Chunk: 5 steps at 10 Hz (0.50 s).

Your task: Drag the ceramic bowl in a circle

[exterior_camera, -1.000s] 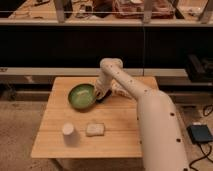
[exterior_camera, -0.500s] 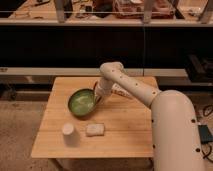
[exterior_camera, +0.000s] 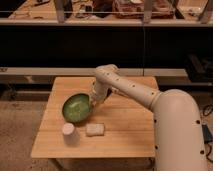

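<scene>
The ceramic bowl [exterior_camera: 75,108], round, glossy green and dark-rimmed, rests on the left half of the wooden table [exterior_camera: 125,135] and appears slightly tilted toward the camera. My gripper [exterior_camera: 92,102] reaches down from the white arm onto the bowl's right rim and is shut on that rim. The arm's wrist partly hides the fingers.
A small white cup [exterior_camera: 68,129] stands just in front of the bowl, near the table's front left. A pale rectangular block [exterior_camera: 95,130] lies beside the cup. Dark shelving runs behind the table. My large white arm body fills the right side.
The bowl has slid with the gripper toward the table's front and slightly left, ending closer to the cup and the block.
</scene>
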{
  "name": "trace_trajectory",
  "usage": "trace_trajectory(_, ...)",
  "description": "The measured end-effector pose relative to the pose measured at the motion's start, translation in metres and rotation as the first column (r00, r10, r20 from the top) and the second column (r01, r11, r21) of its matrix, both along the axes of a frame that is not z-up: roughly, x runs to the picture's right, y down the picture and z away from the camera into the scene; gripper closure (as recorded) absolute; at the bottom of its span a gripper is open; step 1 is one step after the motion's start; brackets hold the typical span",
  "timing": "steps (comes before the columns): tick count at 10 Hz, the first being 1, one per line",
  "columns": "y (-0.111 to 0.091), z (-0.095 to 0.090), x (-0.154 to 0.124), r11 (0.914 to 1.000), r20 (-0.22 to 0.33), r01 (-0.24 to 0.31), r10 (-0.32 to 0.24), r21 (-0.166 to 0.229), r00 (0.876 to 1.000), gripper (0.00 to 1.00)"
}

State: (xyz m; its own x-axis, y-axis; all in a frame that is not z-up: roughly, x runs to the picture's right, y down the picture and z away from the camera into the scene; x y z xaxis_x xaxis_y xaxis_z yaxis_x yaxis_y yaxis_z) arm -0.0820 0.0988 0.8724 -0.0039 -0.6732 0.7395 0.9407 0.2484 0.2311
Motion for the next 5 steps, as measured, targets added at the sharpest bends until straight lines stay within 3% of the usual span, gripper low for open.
trace_trajectory(5,0.005,0.004,-0.061,0.9993,0.069,0.033,-0.032,-0.017,0.997,0.80)
